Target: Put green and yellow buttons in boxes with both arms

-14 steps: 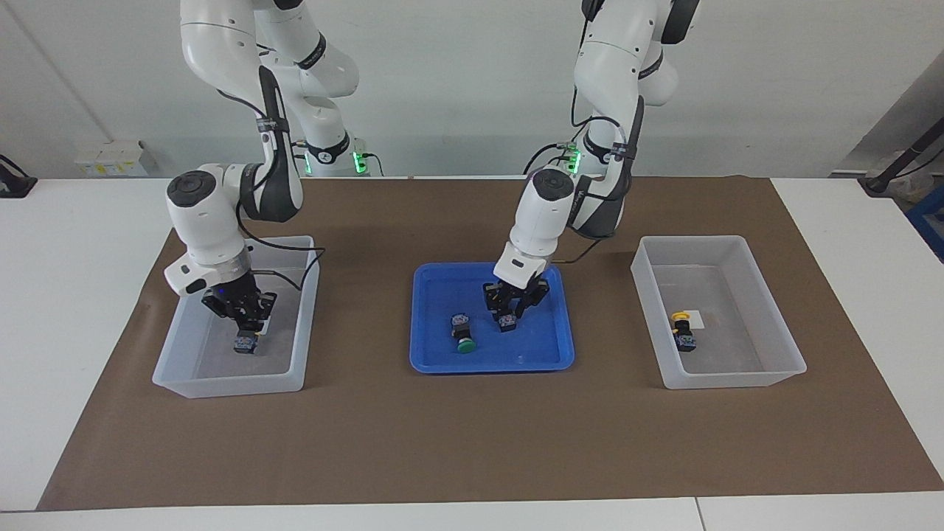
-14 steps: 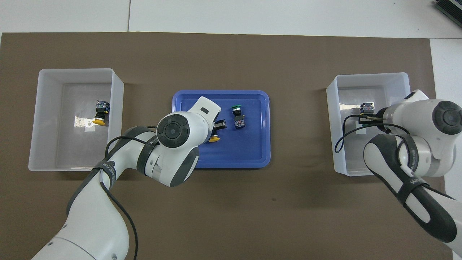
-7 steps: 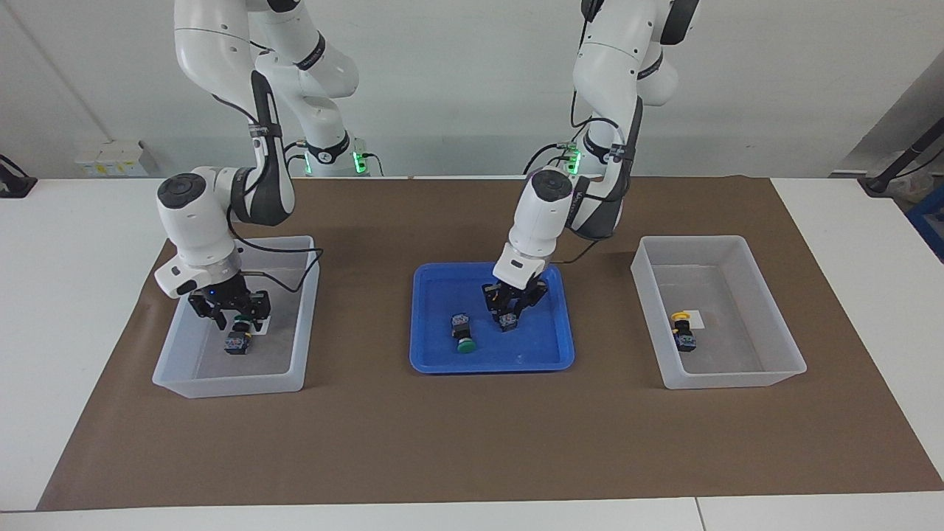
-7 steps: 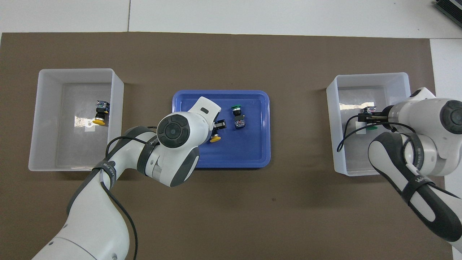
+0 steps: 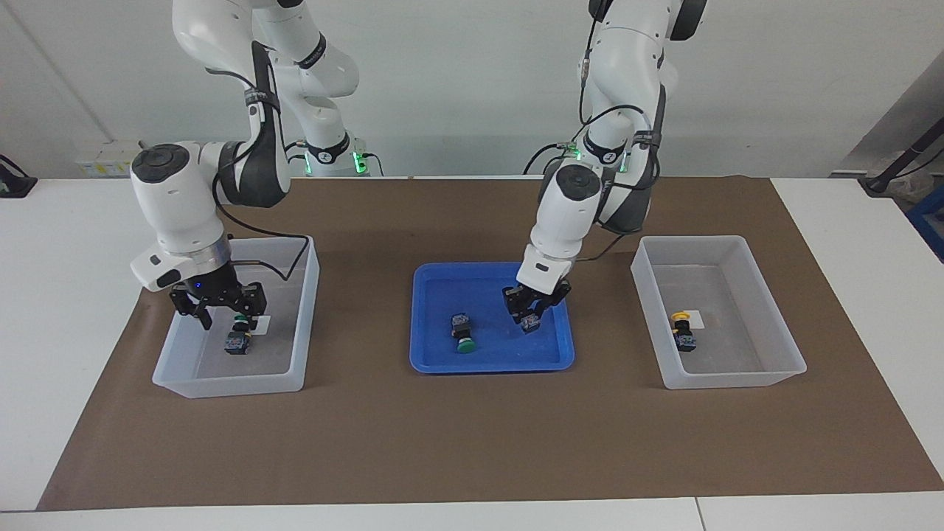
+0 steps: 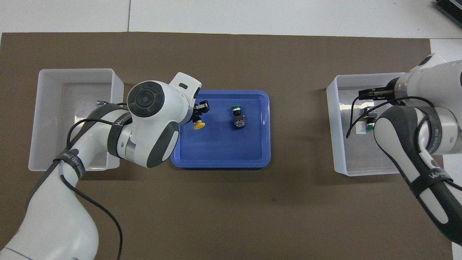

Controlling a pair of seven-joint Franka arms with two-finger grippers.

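Yellow marks the switch clamped in the left end effector (image 5: 536, 310), which hangs over the blue tray (image 5: 435, 361) at the edge toward the left arm's end of the counter; its cap (image 6: 199, 125) points back toward the robots. From there its box (image 5: 789, 361), already holding one yellow button (image 5: 682, 330), lies sideways toward that same end, so this arm is the nearer one. A green button (image 5: 462, 334) lies in the tray, long axis running toward and away from the robots. The right end effector (image 5: 219, 306), fingers spread and empty, hangs over the other box (image 5: 299, 369) above a green button (image 5: 237, 337) resting inside.
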